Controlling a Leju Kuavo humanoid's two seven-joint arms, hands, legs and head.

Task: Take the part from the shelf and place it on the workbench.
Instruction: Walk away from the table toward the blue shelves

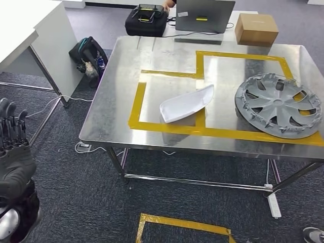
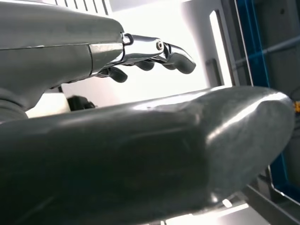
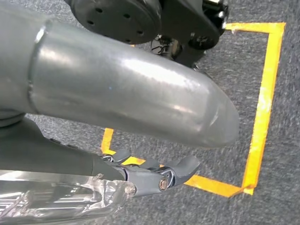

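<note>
Left hand (image 1: 13,147) hangs low at near left with fingers apart and holding nothing, well away from the white part (image 1: 186,104) lying on the workbench (image 1: 114,106), long axis running left-right, while the right hand (image 3: 155,176) dangles over carpet, also empty.

A white part (image 1: 187,104) and grey hubcap (image 1: 279,105) lie on a silver workbench (image 1: 114,101) marked with yellow tape (image 1: 229,133).

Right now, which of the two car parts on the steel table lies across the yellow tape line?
The white curved part: one end crosses the tape. The grey wheel cover lies further right, round and spoked.
</note>
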